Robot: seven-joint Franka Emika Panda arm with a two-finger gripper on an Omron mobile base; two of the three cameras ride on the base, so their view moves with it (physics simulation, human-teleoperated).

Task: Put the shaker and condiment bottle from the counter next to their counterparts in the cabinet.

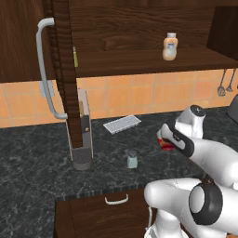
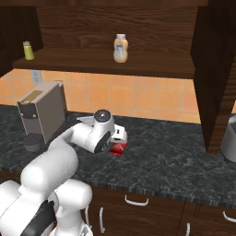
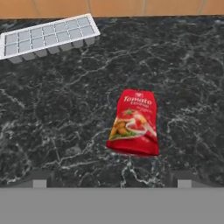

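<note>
The gripper [image 3: 111, 183] is hovering over the red tomato condiment bottle [image 3: 134, 123], which is lying on the counter [image 3: 65, 131]; jaws spread wide, holding nothing. Next move: descending squarely to straddle it.

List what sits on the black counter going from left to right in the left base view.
Tall grey boxy appliance with a dark round base → flat white ice cube tray → small pale blue-green translucent shaker with a grey cap → bright red condiment bottle, partly hidden behind the white arm.
</note>
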